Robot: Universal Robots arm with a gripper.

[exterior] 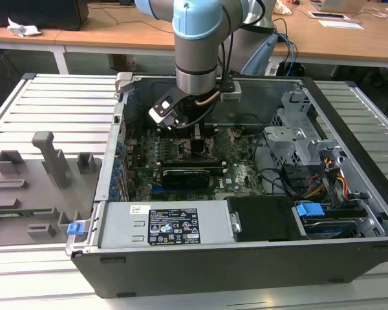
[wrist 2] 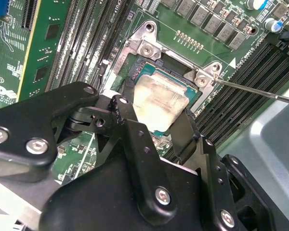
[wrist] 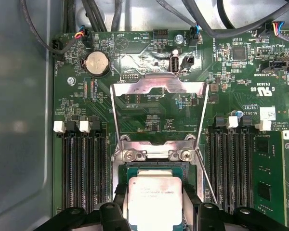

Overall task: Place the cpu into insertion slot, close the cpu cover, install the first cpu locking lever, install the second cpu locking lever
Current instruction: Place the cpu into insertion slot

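Note:
My gripper (wrist 2: pixel 156 115) reaches down into the open computer case (exterior: pixel 84 245), its black fingers (wrist 2: pixel 127 113) on two opposite sides of the cpu (wrist 2: pixel 161 98). This pale silvery square chip (wrist: pixel 154 202) sits level in or just above the insertion slot (wrist 2: pixel 144 45), whose silvery rim (wrist: pixel 154 153) shows beyond it. The cpu cover (wrist: pixel 159 87), a thin metal frame with a window, stands flipped open behind the slot. A thin wire locking lever (wrist 2: pixel 250 90) sticks out unlatched beside the slot. In the exterior view the gripper (exterior: pixel 197 139) hangs low over the motherboard.
Black memory slots (wrist: pixel 82 168) flank the socket on both sides, and a green card (wrist: pixel 267 178) stands near one bank. Cables (wrist: pixel 86 19) run along the board's far edge. A power supply (exterior: pixel 168 226), a drive cage (exterior: pixel 297 129) and a grey fixture tray (exterior: pixel 32 187) lie around.

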